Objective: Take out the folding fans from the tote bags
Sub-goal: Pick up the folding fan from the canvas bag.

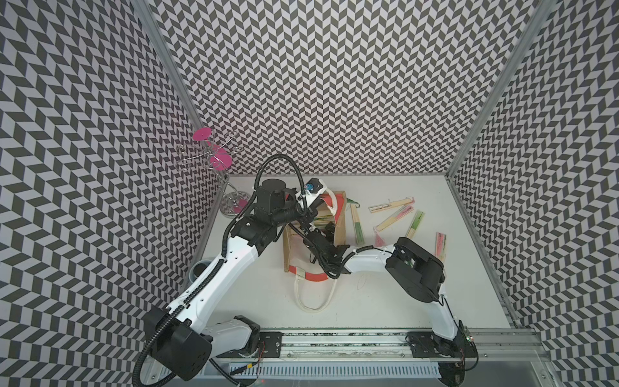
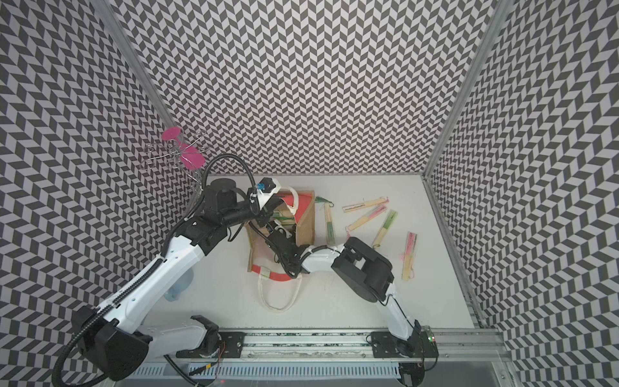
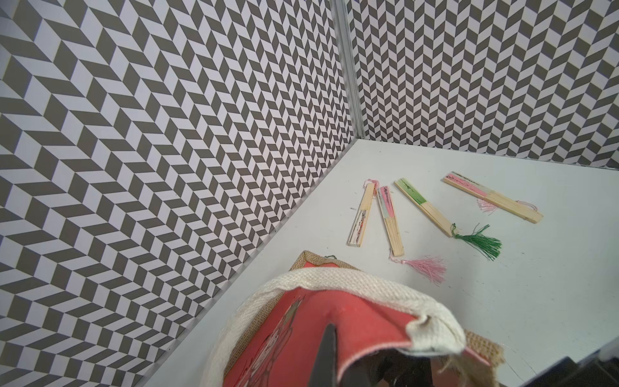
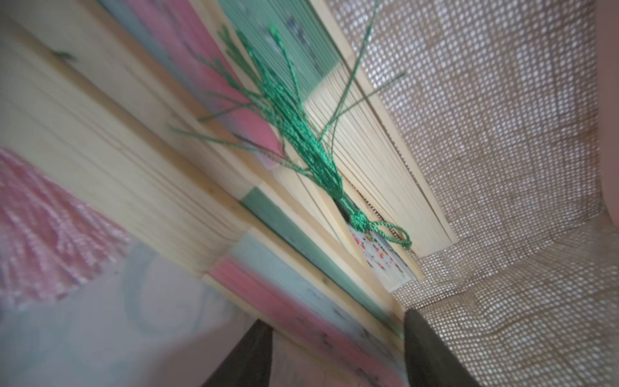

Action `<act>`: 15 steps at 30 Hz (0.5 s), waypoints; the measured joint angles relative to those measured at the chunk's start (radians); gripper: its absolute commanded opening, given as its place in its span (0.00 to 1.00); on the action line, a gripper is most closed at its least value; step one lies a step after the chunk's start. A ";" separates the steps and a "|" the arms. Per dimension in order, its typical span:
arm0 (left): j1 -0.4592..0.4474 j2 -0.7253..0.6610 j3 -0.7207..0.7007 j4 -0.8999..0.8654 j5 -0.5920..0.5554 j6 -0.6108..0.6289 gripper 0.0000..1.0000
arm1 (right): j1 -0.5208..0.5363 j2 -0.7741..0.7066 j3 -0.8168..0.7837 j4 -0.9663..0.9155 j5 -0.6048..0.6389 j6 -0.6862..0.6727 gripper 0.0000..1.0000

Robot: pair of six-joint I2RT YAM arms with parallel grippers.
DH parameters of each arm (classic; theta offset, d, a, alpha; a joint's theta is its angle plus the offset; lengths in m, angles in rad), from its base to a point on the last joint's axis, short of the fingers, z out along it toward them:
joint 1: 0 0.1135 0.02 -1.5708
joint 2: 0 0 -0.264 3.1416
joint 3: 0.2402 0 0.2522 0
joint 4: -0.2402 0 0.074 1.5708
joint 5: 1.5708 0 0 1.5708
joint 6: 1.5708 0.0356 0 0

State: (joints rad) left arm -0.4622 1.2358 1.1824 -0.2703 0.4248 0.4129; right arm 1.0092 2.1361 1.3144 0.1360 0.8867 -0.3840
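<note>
The tan jute tote bag [image 1: 340,221] [image 2: 304,224] lies mid-table with its mouth toward the front. My left gripper [image 1: 311,214] [image 3: 331,348] is shut on the bag's red-orange rim [image 3: 361,321], holding it up beside the white rope handle [image 3: 335,281]. My right gripper [image 1: 318,232] [image 4: 338,351] is inside the bag, jaws apart, astride a pink-and-green folding fan [image 4: 311,311]. More fans are stacked there, one with a green tassel [image 4: 301,144], one with a pink tassel [image 4: 43,228]. Several fans [image 1: 395,217] [image 2: 366,217] [image 3: 423,207] lie on the table right of the bag.
A chrome wire stand with pink discs [image 1: 217,160] occupies the back left corner. A grey cup [image 1: 199,269] sits by the left wall. The bag's other rope handle [image 1: 315,298] sprawls toward the front. Patterned walls close in three sides.
</note>
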 measured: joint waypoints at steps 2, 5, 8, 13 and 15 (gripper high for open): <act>-0.001 0.000 0.000 0.000 0.000 -0.005 0.00 | 0.008 0.011 0.000 0.015 0.003 -0.018 0.38; -0.002 0.000 0.000 0.000 -0.002 -0.010 0.00 | 0.017 0.013 0.000 0.023 0.000 -0.029 0.32; -0.002 0.000 0.000 0.001 -0.014 -0.018 0.00 | 0.022 0.013 -0.002 0.029 0.001 -0.032 0.27; -0.002 0.000 0.000 0.012 -0.051 -0.037 0.00 | 0.023 -0.006 -0.010 0.020 0.001 -0.018 0.18; -0.002 0.000 0.000 0.017 -0.066 -0.045 0.00 | 0.024 -0.024 -0.016 0.016 0.000 -0.005 0.12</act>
State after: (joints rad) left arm -0.4641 1.2354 1.1828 -0.2535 0.3592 0.3679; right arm 1.0328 2.1120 1.2987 0.1516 0.8864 -0.3893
